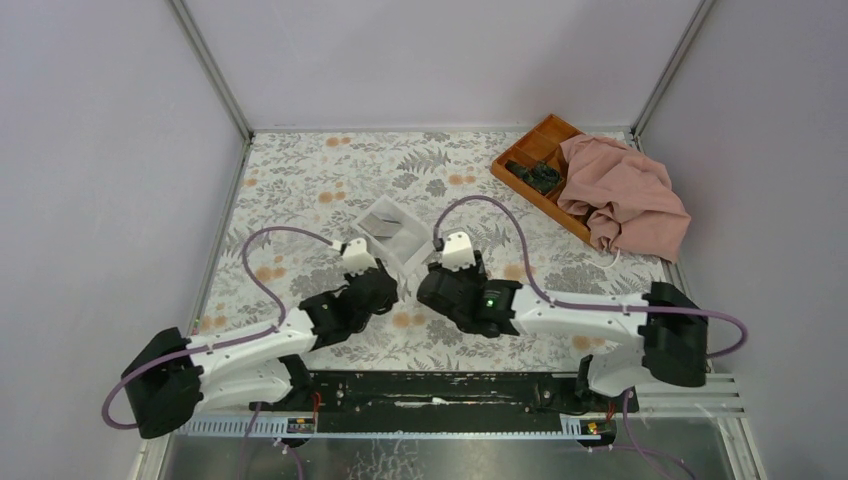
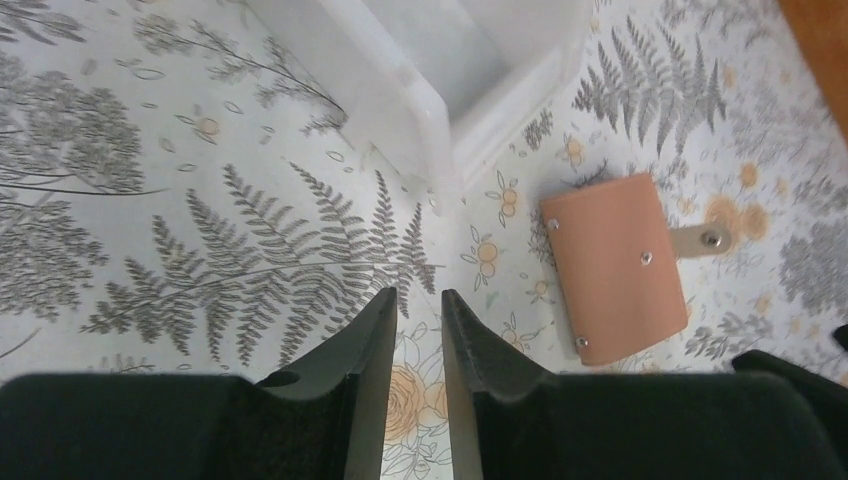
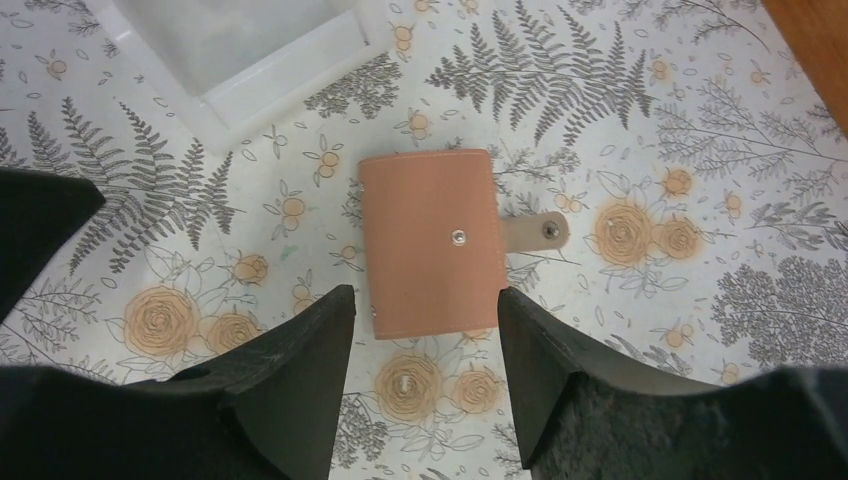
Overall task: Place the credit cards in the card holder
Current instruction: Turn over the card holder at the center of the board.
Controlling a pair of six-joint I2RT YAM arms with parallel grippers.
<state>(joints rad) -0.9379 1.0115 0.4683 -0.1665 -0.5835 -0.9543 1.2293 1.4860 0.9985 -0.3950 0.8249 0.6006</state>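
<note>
The card holder (image 3: 430, 240), a tan wallet with its snap tab unfastened to the right, lies closed and flat on the floral cloth. My right gripper (image 3: 425, 300) is open above its near edge, one finger on each side, not touching it. My left gripper (image 2: 418, 297) is empty, its jaws only a narrow gap apart, with the card holder (image 2: 615, 265) lying to its right. In the top view the left gripper (image 1: 385, 285) and right gripper (image 1: 432, 285) face each other and hide the holder. No credit card shows clearly; the white box (image 1: 390, 232) has a pale blue-grey inside.
The white box's rim (image 2: 400, 90) stands just beyond both grippers and shows in the right wrist view (image 3: 280, 85). An orange compartment tray (image 1: 530, 150) with dark items sits at the back right, partly under a pink cloth (image 1: 625, 195). Walls enclose the table.
</note>
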